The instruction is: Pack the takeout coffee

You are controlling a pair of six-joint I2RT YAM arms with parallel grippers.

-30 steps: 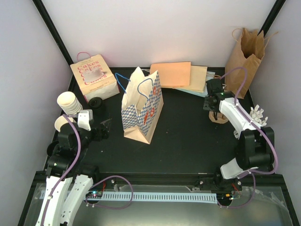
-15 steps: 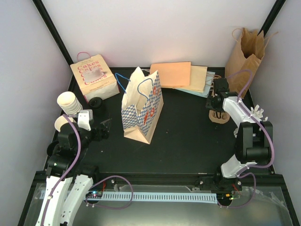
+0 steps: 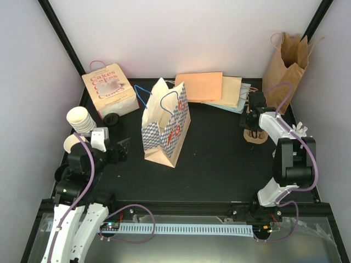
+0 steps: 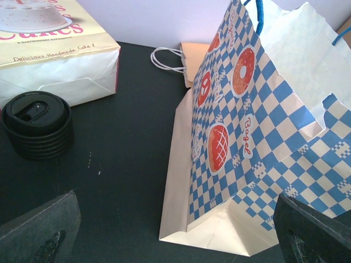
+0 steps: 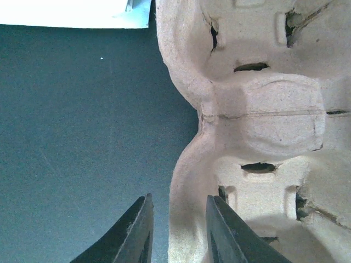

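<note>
Black bench (image 3: 219, 164), white walls all round. Got a checkered paper bag (image 3: 167, 123) standing mid-bench. Left of the bag: a stack of paper cups (image 3: 79, 119), with a stack of black lids (image 3: 112, 119) between cups and bag, nothing packed yet. Also left of the bag, left end effector (image 3: 119, 150) spread wide, holding nothing. Well right of the bag, right end effector (image 5: 179, 227) slightly apart, straddling the rim of a pulp cup tray (image 5: 258, 109).

Black worktop (image 3: 219, 164): cake box (image 3: 109, 90) and black lids (image 3: 112, 120) near the far-left corner, cups (image 3: 80, 119) at the left edge, checked bag (image 3: 166, 123) centrally, pulp carrier (image 5: 258, 109) near the right edge.
</note>
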